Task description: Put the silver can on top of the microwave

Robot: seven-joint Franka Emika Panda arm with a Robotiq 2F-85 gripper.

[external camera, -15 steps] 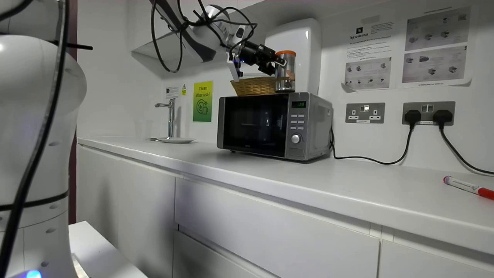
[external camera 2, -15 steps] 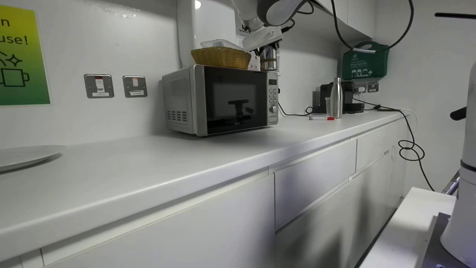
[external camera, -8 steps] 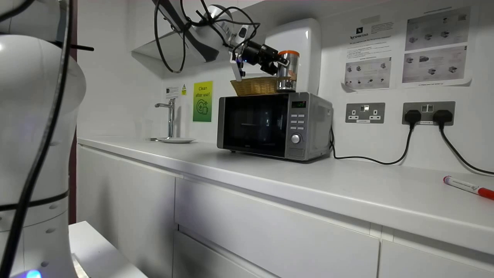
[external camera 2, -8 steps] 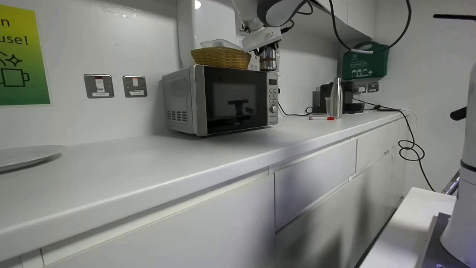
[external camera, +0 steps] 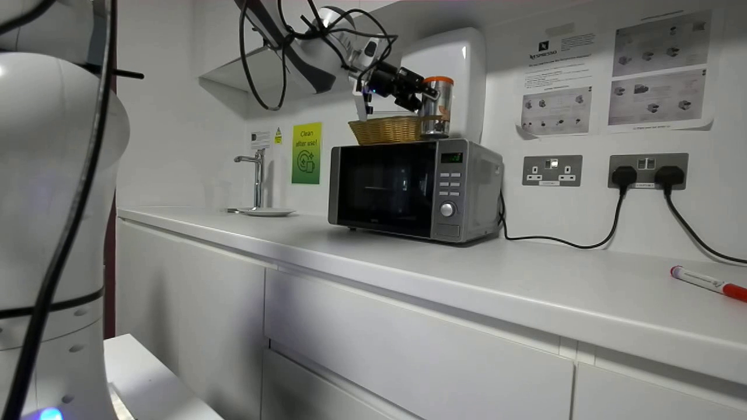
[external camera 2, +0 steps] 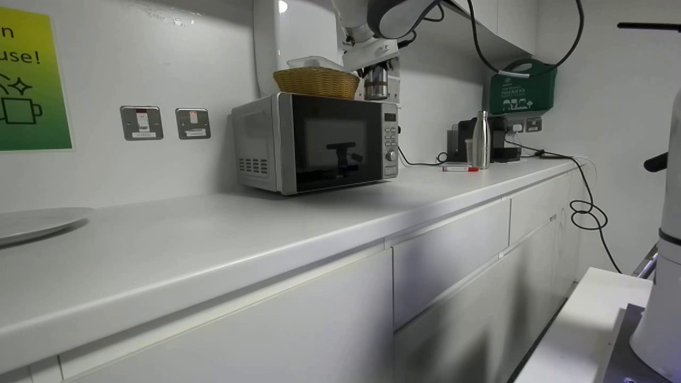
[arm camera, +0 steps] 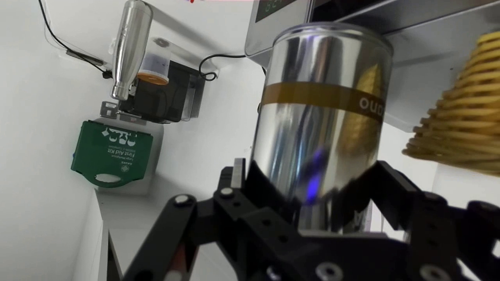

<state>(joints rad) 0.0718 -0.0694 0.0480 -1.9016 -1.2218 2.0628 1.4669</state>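
The silver can (external camera: 443, 100) is upright, shiny metal with an orange top rim. It shows in both exterior views (external camera 2: 376, 91), and its brown band is clear in the wrist view (arm camera: 320, 125). My gripper (external camera: 432, 94) is shut on the can's upper part, a finger on each side in the wrist view (arm camera: 312, 168). The can's base is at the level of the microwave top, near its control-panel end; I cannot tell whether it touches. The microwave (external camera: 385, 186) is silver-grey with a dark door. It also shows in an exterior view (external camera 2: 338, 143).
A yellow wicker basket (external camera 2: 316, 82) with a clear plastic tub (external camera 2: 316, 62) stands on the microwave beside the can. A white wall box (external camera: 446, 64) is behind. A wall cupboard (external camera: 224, 73) hangs above. A steel bottle (external camera 2: 481, 141) and a red marker (external camera: 709, 281) are on the counter.
My gripper and the can in it have shifted a little, toward the basket and back toward the wall. The microwave and the basket have not moved.
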